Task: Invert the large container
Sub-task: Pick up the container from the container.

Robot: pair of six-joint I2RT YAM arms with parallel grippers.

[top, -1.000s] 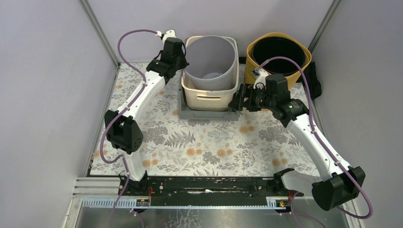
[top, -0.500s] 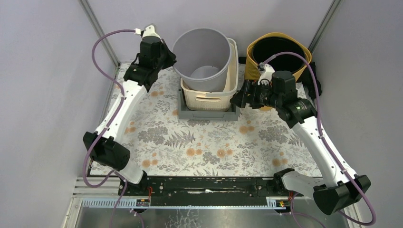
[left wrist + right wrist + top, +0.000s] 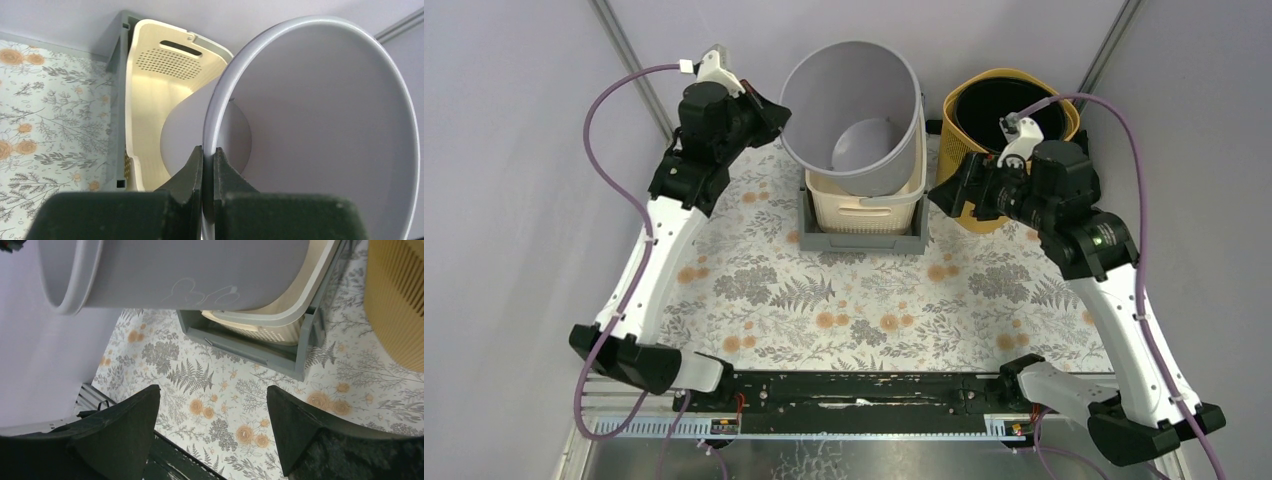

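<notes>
At the left gripper [image 3: 208, 152]: clamped tight on the thin rim of the large container [image 3: 320, 125], one finger inside the wall and one outside. A single-edge pinch, that's all there is!
Large container: hanging off to the right of that pinch, tipped well over. Its mouth faces up and towards the arms, its base sits low over the cream basket [image 3: 864, 212]. Whether base and basket touch, I cannot tell.
Right gripper [image 3: 214, 390]: jaws spread wide, holding nothing, poised just below and beside the container's outer wall.
Risk, slip: smooth plastic on a narrow lip. As the tilt grows, the weight could swing round the pinch and the rim slide out.
Risk, snag: the base may catch the basket's edge on the way round and drag it, along with the grey tray [image 3: 864, 240] underneath.
Risk, collision: the open right fingers are close, so a swinging wall could knock them. The yellow basket [image 3: 1009, 76] stands just behind that gripper.
Risk, landing: released early, a round tub like this would likely roll across the floral cloth [image 3: 844, 310].
Container material: pale grey plastic, matte and smooth, with a tapered round wall, a rolled lip and a faint embossed mark on the outside.
Cream basket: rigid plastic with rounded corners, perforated walls and a slot handle.
Yellow basket: ribbed sides, dark inside.
</notes>
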